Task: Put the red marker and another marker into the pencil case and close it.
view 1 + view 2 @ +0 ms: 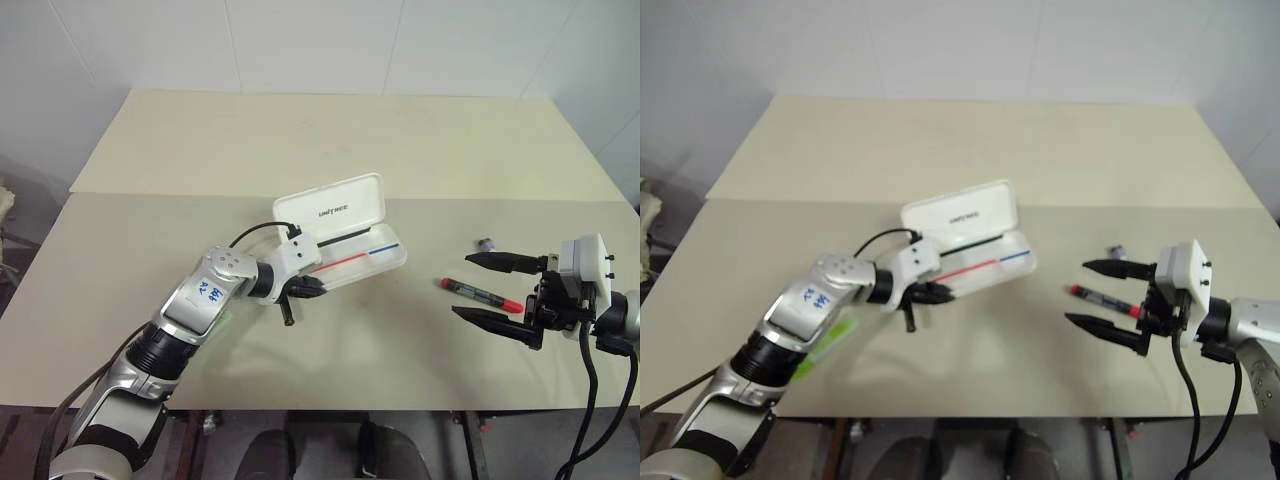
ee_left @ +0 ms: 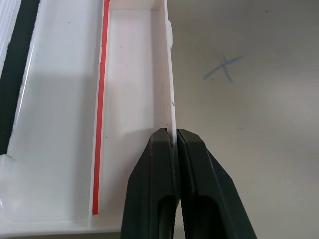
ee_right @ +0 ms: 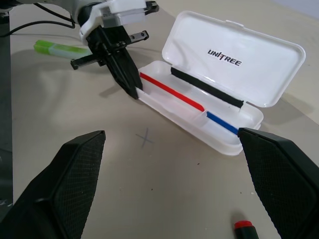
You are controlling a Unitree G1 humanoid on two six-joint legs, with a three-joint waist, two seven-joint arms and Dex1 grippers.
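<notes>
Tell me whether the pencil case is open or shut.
Open: the pencil case has its lid raised, lettering showing, and its tray with red and blue stripes is exposed.

worktop [image 1: 300,140] far half bare, open passage | pencil case [image 1: 345,235] mid, lid up blocks approach from behind | left gripper [image 1: 305,288] clamped on case front wall, blocks its left end | red marker [image 1: 480,294] lies btwn wide-spread fingers of right gripper [image 1: 487,290] | small grey piece [image 1: 486,243] just beyond
</notes>
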